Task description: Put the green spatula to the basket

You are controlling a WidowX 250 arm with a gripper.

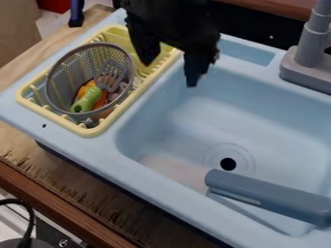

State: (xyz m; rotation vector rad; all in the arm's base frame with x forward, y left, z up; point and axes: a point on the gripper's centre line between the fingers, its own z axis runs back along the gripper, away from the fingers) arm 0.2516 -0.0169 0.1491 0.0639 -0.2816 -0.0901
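The green spatula (86, 99) lies in the round mesh basket (49, 80), next to 1 orange thing (101, 100). The basket sits in the yellow dish rack (97, 130), beside the blue sink's basin (168, 111). The gripper (170, 73) hangs above, its 2 fingers spread apart.

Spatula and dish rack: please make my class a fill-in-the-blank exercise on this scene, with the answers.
The spatula has a ____ handle. The mesh basket holding it stands in a dish rack coloured ____. The end effector is not shut but ____. The drain hole is in the floor of the light-blue ____.
Missing words: green; yellow; open; sink.
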